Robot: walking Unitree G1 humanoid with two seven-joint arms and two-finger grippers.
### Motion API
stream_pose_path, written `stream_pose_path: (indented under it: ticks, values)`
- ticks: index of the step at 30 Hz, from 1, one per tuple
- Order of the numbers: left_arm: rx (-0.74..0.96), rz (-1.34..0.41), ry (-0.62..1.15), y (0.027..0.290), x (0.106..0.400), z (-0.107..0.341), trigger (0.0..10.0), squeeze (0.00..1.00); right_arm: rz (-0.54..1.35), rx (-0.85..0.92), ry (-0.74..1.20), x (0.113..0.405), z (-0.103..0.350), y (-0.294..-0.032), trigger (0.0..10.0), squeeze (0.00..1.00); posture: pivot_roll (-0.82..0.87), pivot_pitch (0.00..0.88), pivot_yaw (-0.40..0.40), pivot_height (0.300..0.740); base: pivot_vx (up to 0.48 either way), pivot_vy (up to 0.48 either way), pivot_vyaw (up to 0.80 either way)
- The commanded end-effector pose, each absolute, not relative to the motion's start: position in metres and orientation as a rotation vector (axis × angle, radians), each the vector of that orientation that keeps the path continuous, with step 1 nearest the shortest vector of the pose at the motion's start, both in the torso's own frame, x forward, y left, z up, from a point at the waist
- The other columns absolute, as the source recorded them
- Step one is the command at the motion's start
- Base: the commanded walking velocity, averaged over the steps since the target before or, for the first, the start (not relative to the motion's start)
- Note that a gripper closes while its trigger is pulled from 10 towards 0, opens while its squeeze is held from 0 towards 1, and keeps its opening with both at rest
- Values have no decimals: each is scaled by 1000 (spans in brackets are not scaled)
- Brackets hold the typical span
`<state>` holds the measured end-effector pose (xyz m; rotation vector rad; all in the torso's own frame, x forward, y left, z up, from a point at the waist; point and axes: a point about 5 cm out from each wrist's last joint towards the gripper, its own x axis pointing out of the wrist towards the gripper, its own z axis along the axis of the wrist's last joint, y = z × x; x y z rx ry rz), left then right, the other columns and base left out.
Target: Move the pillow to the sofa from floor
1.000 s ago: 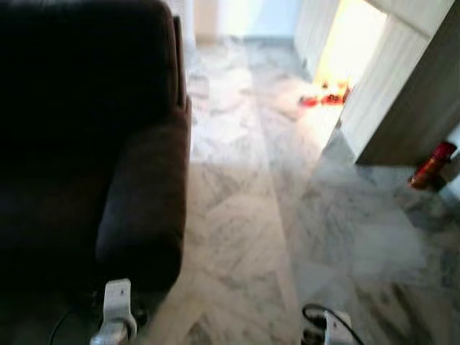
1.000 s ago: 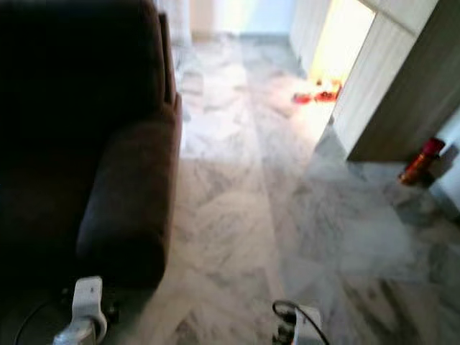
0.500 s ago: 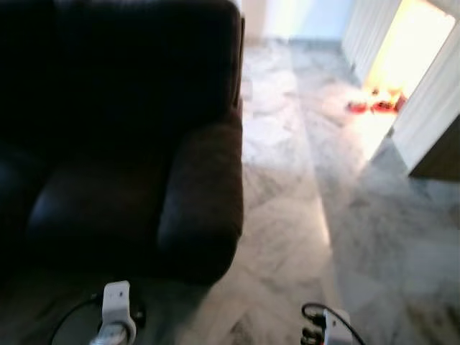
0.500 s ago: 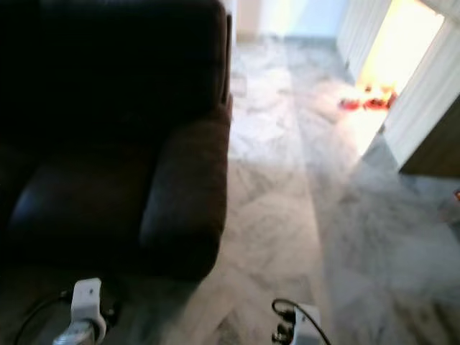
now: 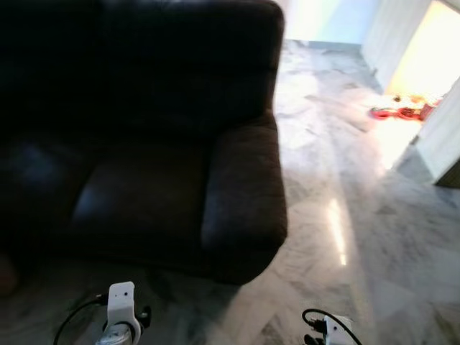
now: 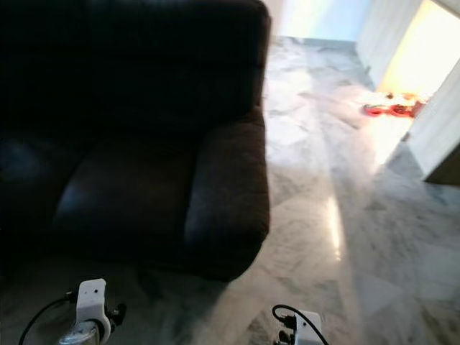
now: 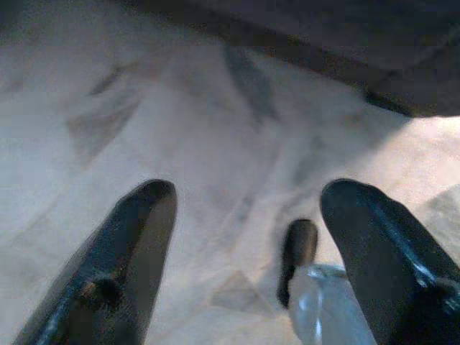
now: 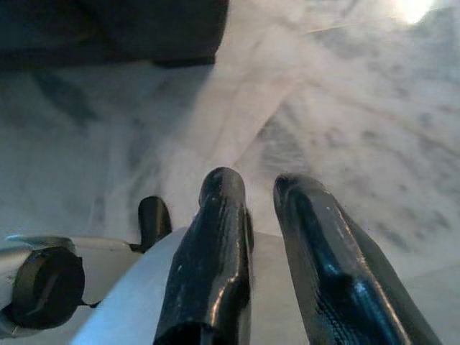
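A dark brown sofa point(image 5: 144, 144) takes up the left and middle of the eye views, its seat cushion point(image 5: 136, 201) bare and its right armrest point(image 5: 244, 194) toward me. A dim brownish shape point(image 5: 4, 274) sits at the left edge on the floor; I cannot tell what it is. Both arms hang low: the left wrist point(image 5: 118, 316) is before the sofa's front, the right wrist point(image 5: 327, 330) over the marble. My left gripper point(image 7: 244, 194) is open above bare floor. The fingers of my right gripper point(image 8: 259, 180) sit close together, holding nothing.
Grey-white marble floor point(image 5: 338, 215) stretches to the right of the sofa. Red items point(image 5: 399, 111) lie in a bright doorway at the far right, beside a pale wall panel point(image 5: 445, 136). The robot's foot point(image 7: 298, 251) shows between the left fingers.
The camera has swung left: the sofa now takes up far more of the picture, and the red cylinder and most of the wooden cabinet at the right have left view. Both arms still hang low.
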<state>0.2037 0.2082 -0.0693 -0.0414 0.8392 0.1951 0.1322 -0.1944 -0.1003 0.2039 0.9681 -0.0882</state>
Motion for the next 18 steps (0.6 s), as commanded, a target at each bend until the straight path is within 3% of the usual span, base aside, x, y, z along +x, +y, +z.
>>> stream_pose_path:
  ticks: [1, 18]
  values:
    - [-37, 217, 862, 216, 199, -71, 10000, 0, -90, 226, 963, 133, -100, -191, 10000, 0, 26, 39, -31, 740, 0, 352, 0]
    - [-43, 220, 862, 216, 199, -71, 10000, 0, -101, 223, 961, 134, -100, -191, 10000, 0, 26, 56, -33, 740, 0, 346, 0]
